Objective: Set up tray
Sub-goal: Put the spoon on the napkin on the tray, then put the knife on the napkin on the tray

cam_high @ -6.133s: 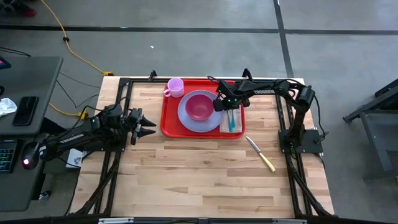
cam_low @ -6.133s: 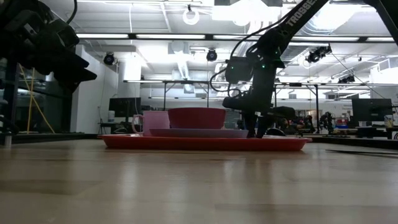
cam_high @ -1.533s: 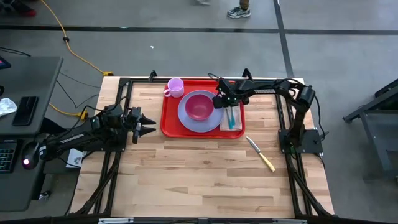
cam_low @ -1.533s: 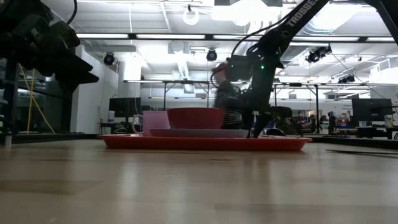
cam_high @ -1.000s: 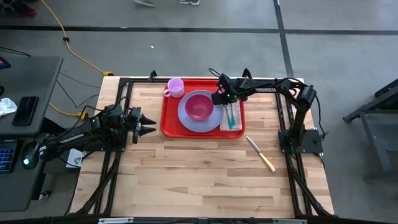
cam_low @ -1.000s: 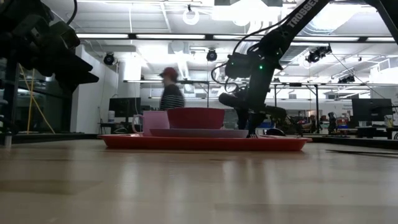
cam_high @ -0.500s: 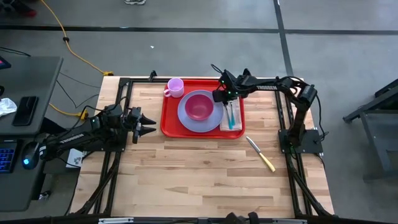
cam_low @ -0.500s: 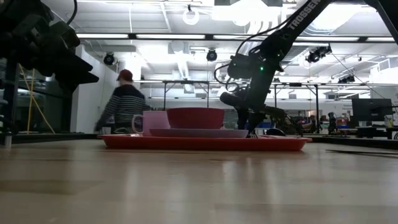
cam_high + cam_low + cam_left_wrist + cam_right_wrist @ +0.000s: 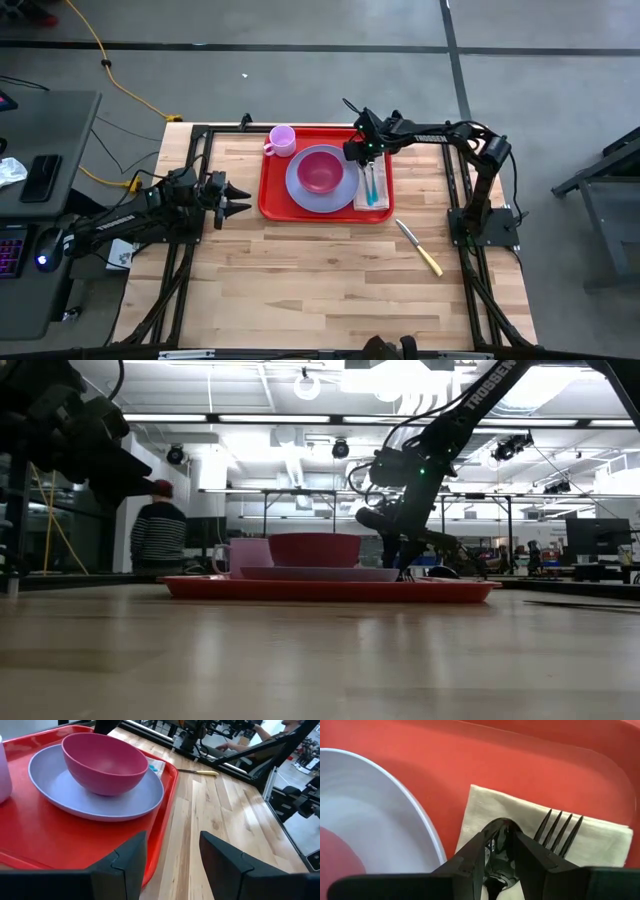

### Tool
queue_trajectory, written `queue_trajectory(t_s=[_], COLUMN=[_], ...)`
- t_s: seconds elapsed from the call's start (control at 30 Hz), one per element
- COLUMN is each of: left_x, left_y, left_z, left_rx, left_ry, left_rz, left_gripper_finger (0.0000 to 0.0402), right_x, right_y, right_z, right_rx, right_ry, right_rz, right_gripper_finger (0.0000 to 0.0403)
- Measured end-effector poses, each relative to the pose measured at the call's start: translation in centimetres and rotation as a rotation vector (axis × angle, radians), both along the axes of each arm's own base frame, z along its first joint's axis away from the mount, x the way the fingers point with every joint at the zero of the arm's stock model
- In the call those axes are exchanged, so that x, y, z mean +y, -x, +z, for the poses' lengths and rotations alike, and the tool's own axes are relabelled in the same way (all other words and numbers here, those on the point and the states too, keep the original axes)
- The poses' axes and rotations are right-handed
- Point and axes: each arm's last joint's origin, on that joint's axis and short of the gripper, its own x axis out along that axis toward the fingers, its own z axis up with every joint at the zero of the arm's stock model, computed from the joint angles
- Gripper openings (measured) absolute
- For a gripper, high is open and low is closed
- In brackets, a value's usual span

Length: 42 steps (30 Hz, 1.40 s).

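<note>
The red tray (image 9: 270, 202) lies at the table's far middle. It carries a lavender plate (image 9: 298, 190) with a pink bowl (image 9: 320, 172), a pink cup (image 9: 282, 140) and a white napkin (image 9: 485, 815). A fork (image 9: 560, 827) lies on the napkin. My right gripper (image 9: 353, 152) stands over the napkin's far end, shut on a dark shiny utensil head that looks like a spoon (image 9: 496, 857). Two teal handles (image 9: 370, 187) lie side by side on the napkin. My left gripper (image 9: 236, 201) waits open, left of the tray. My right gripper pinches the spoon's dark head (image 9: 496, 851) between its two fingers (image 9: 470, 857), coming from above and slanting down from the table's far right. The fingers hide most of the head. The teal handle seems to lie on the napkin; whether the head is lifted I cannot tell.
A knife with a yellow handle (image 9: 418, 247) lies on the bare wood right of the tray's near corner. The black frame rails (image 9: 200, 135) run along the table's edges. A person walks through the room behind the table (image 9: 158, 535).
My right gripper has moved a little toward the table's far edge and tipped more steeply over the napkin's far end, staying shut. The utensils, plate, bowl and cup have kept their places. The person behind the table has walked toward the left.
</note>
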Motion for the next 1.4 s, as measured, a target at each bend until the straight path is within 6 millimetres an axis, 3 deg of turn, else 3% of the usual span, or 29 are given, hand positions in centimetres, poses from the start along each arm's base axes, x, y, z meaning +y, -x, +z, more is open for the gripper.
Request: queue_trajectory(t_s=[0.8, 1.1, 1.4], left_x=[0.0, 0.0, 0.0], left_y=[0.0, 0.0, 0.0], left_z=[0.0, 0.0, 0.0], left_rx=[-0.002, -0.002, -0.002], left_ry=[0.021, 0.021, 0.021], left_rz=[0.008, 0.008, 0.007], left_gripper_finger=[0.0211, 0.0211, 0.0211], right_x=[-0.6, 0.8, 7.5], right_y=[0.3, 1.7, 5.3], right_z=[0.6, 5.6, 11.0], right_rx=[-0.035, -0.079, 0.036], right_ry=[0.012, 0.113, 0.057], right_rz=[0.026, 0.073, 0.205], right_gripper_finger=[0.0082, 0.0082, 0.0082])
